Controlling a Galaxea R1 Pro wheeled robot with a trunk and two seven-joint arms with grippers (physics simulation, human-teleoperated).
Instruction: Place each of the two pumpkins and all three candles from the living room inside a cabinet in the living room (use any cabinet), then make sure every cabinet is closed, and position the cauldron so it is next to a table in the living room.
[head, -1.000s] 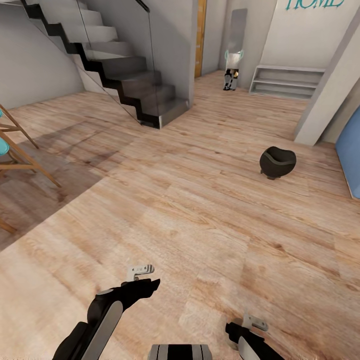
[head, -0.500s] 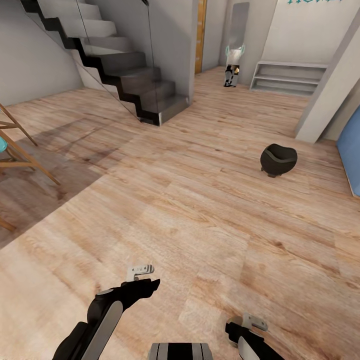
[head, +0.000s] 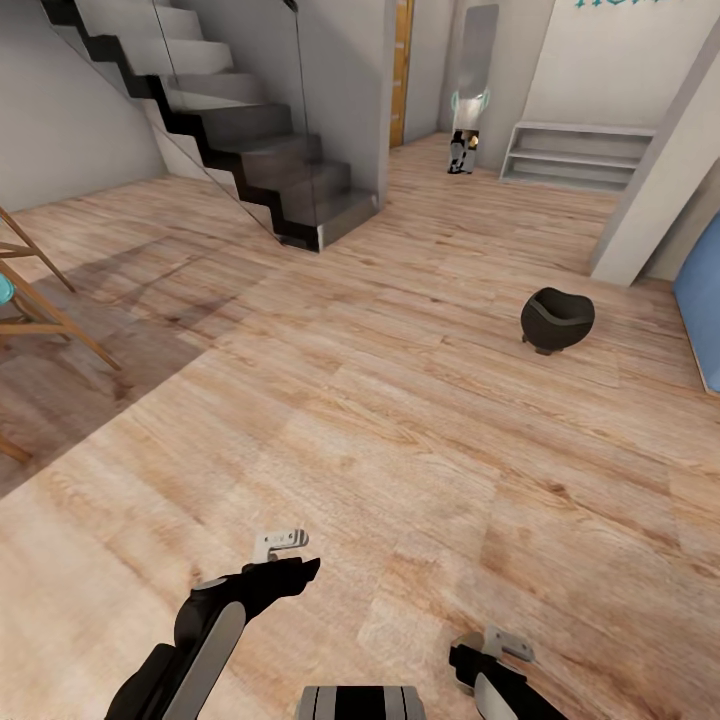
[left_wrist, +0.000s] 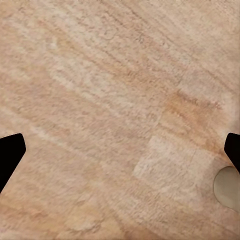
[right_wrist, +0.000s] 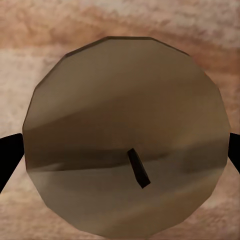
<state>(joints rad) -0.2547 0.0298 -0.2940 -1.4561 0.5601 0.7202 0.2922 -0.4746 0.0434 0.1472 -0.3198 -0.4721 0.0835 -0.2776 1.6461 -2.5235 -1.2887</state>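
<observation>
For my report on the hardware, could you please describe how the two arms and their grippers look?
Both arms have glossy black shells; the left arm has a long light grey panel along its top. Each ends in a small pale grey metal bracket, at the left gripper and the right gripper. In the wrist views the fingertips are plain black. No cables or markings show.

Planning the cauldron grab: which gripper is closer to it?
Right. The right gripper sits below the cauldron, on its side; the left gripper is farther across the floor.

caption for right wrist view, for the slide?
Candle top with dark wick, seen end-on between the right gripper's fingers over plank floor.
</observation>
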